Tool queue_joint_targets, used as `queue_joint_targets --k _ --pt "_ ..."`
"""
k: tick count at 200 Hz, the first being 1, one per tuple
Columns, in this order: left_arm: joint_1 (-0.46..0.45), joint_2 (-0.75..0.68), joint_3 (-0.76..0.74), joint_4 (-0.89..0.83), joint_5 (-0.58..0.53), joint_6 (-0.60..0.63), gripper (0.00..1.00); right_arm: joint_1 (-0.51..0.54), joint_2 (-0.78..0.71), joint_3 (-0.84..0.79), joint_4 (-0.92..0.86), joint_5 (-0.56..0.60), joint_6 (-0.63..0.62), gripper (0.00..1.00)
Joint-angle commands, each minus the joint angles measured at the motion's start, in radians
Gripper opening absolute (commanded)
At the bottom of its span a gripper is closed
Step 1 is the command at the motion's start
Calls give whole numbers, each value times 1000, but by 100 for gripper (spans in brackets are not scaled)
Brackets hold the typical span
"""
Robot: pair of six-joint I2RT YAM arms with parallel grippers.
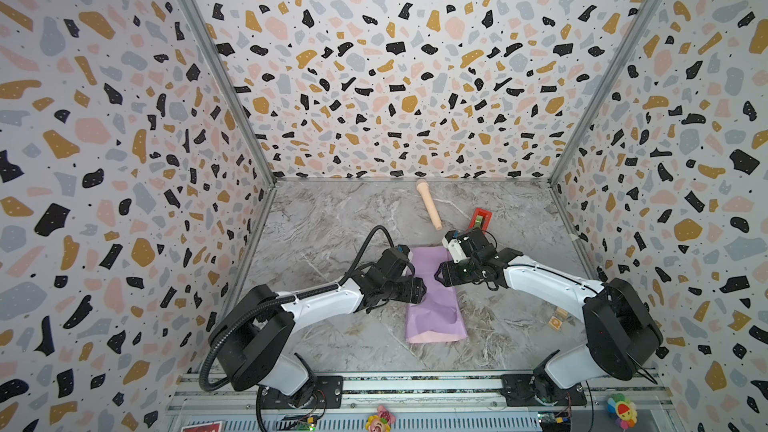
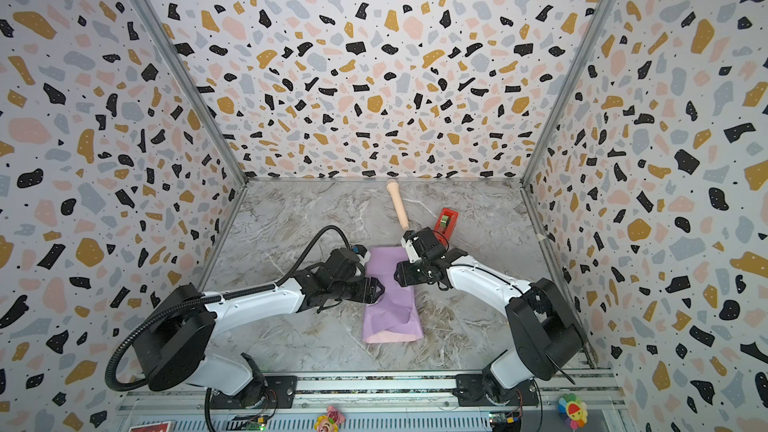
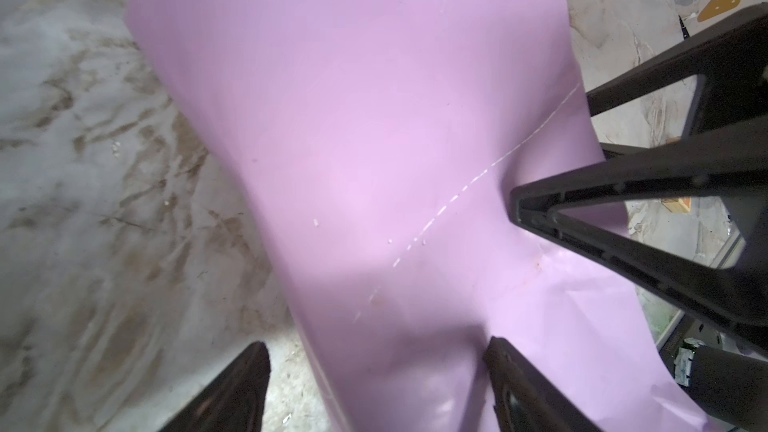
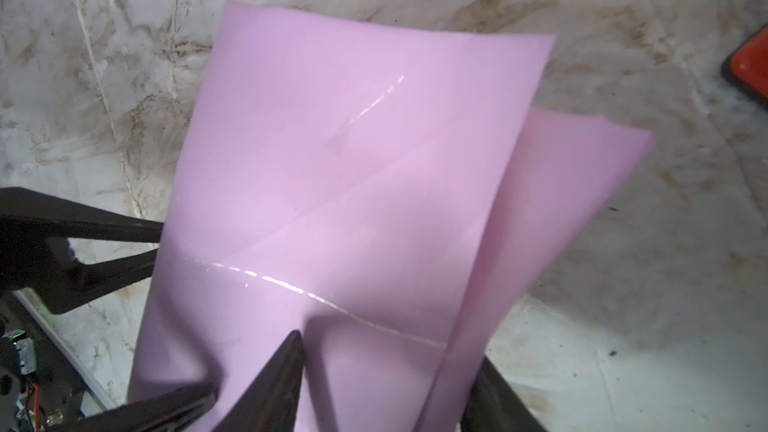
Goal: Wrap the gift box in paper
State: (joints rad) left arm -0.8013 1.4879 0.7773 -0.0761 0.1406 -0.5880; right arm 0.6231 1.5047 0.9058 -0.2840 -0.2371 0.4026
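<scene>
The paper (image 1: pixel 432 309) (image 2: pixel 388 313) lies folded on the marble table, lilac side up, with a pale pink strip showing at its near end. The gift box is hidden. My left gripper (image 1: pixel 422 286) (image 2: pixel 379 286) is open at the paper's left edge. In the left wrist view that left gripper (image 3: pixel 376 351) straddles the paper (image 3: pixel 353 118)'s rounded edge, one finger over bare table. My right gripper (image 1: pixel 438 275) (image 2: pixel 397 276) stands at the right edge. In the right wrist view the right gripper (image 4: pixel 390 351) has one finger on the lilac face and the other behind the raised pink fold, with the jaws apart.
A beige toy microphone (image 1: pixel 428 205) lies at the back of the table. A red tape dispenser (image 1: pixel 481 218) (image 4: pixel 748 68) stands just behind the right arm. Two small wooden blocks (image 1: pixel 557 320) sit beside the right arm's base. Patterned walls close three sides.
</scene>
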Motion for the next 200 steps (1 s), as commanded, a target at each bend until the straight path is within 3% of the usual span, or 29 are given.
queue_joint_targets --k 1,200 --pt "-12 18 6 -41 -16 2 83 12 14 10 -21 23 -14 56" --pt "42 -70 -31 60 45 -80 85 -14 38 -143 28 15 -11 57"
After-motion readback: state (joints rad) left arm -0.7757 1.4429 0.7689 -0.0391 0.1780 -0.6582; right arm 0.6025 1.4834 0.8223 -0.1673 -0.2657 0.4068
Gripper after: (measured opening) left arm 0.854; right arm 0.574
